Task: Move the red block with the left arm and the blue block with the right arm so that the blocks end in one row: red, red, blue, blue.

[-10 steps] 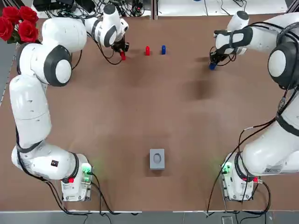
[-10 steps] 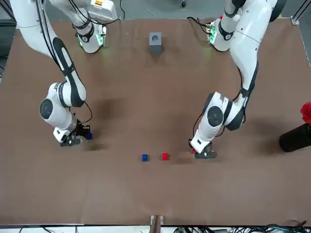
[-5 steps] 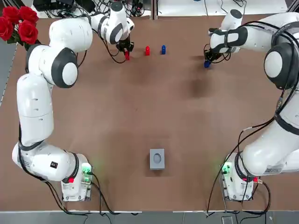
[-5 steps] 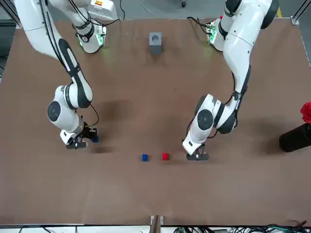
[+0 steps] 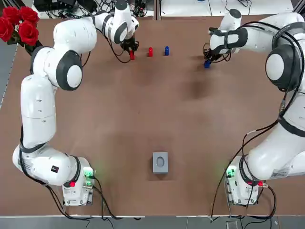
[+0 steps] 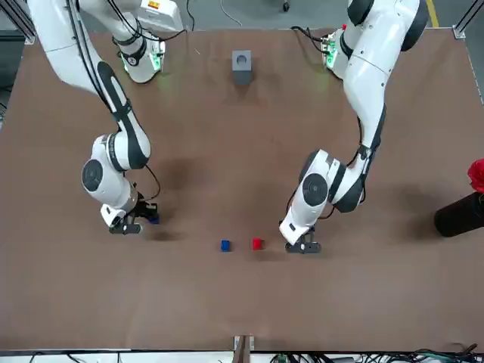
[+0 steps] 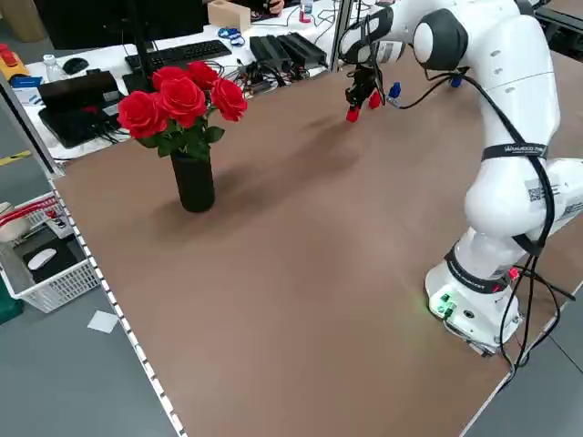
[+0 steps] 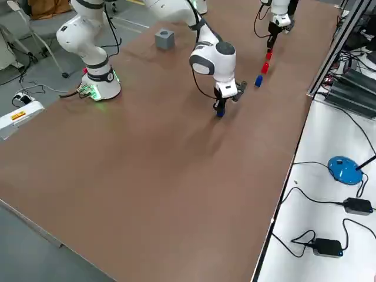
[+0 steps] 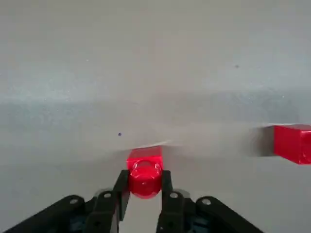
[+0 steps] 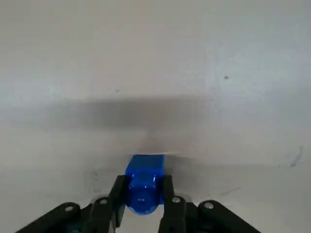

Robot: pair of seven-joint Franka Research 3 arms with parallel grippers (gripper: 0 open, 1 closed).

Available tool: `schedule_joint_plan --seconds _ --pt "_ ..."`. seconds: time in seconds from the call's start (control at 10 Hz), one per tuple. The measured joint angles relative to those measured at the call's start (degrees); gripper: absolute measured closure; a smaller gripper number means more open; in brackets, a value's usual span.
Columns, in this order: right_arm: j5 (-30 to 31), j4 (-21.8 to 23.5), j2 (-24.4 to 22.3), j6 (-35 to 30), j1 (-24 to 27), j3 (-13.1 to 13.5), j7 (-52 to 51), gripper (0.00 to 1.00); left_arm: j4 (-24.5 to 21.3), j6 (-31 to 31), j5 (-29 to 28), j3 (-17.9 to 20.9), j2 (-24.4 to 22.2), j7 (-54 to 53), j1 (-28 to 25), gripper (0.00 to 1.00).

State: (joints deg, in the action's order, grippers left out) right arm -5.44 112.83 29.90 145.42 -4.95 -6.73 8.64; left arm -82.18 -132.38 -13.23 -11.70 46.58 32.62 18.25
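The left claw (image 5: 130,50) is closed on a red block (image 5: 132,56), its fingers pressing two opposite faces with the round stud facing the wrist camera. The right claw (image 5: 208,59) grips a blue block (image 5: 207,64) in the same way. Both blocks are held low at the far end of the brown surface (image 5: 157,109); whether they touch it cannot be told. Between the two claws stand a resting red block (image 5: 150,51) and a resting blue block (image 5: 166,50), close together but apart. The resting red block lies near the left claw, on the side toward the other arm and slightly farther from the robot. The resting blue block lies well apart from the right claw, also inward and farther from the robot. By my judgement the left arm needs only a small move to line up, while the right arm has the longer move inward and away from the robot to finish the row.
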Motion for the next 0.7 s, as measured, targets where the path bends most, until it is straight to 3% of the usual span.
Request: schedule_joint_plan --seconds 0.4,0.7 --pt "8.4 -3.1 2.1 0.0 -0.4 -3.7 14.0 0.66 2.1 0.0 0.0 -0.1 1.2 -0.3 1.3 0.70" --pt "9.2 -6.0 4.2 0.0 -0.8 -5.3 18.0 0.66 3.4 0.0 0.0 0.0 2.1 -0.3 1.6 0.70"
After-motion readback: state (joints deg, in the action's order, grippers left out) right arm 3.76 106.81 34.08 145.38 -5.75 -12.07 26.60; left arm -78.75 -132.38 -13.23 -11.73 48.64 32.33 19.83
